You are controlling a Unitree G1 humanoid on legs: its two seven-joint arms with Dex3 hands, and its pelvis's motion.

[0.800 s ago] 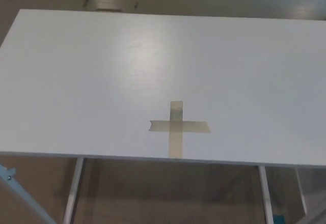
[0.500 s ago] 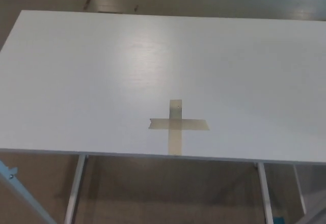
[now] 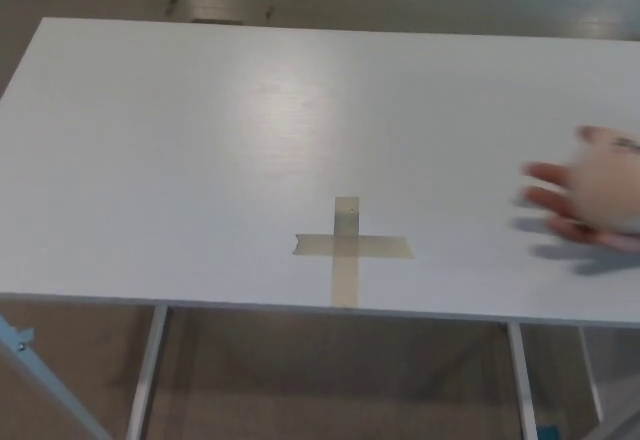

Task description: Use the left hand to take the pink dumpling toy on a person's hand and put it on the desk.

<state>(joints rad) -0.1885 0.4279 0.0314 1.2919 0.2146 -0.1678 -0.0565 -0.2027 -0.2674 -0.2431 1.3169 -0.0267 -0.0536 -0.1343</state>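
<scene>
Starting at the left, you see a blue-grey bar (image 3: 30,370) slanting through the bottom corner, below the front edge of the white surface (image 3: 200,140), and beside it a pale metal leg (image 3: 146,372) runs down toward the brown floor (image 3: 330,380). Neither of the robot's hands shows anywhere in the head view, so you have no way to judge whether the left or the right one is open, closed or gripping anything. Moving toward the middle, a cross of beige tape (image 3: 347,248) lies flat on the surface close to its front edge, with one strip reaching right down to that edge. A soft glare brightens the white top above and to the left of the cross. Further right, a second metal leg (image 3: 519,380) stands under the front edge. At the far right, a person's hand (image 3: 572,200) comes in from the picture's edge, blurred, fingers pointing left, held over the surface with a dark shadow just beneath it. On that hand sits the pink dumpling toy (image 3: 608,192), a pale pinkish rounded lump, partly cut off by the frame and too smeared for you to read any detail. The toy is well apart from the tape cross.
</scene>
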